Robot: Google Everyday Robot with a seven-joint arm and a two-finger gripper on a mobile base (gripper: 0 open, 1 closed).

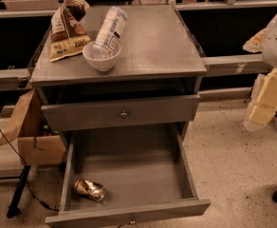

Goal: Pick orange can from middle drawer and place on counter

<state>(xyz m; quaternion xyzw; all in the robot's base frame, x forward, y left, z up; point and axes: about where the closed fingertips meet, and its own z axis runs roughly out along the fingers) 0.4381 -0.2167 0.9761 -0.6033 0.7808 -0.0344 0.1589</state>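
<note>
A chip bag (68,28) is lying at the far left of the tabletop (162,42). Below it, the orange can (89,189) is resting on its side in the front-left corner of the middle drawer (143,170), which is standing wide open. Nothing is touching the can, so I judge the pick is not yet begun. Further along, a white bowl (101,55) and a clear bottle (111,28) are sitting just beside the bag, leaving the tabletop's middle and right bare for placing. At the far right edge the pincer (266,101) is hanging beside the cabinet, well apart from the can; it is wide open. With the drawer open, reaching, grasping, lifting and setting down are all remaining.
</note>
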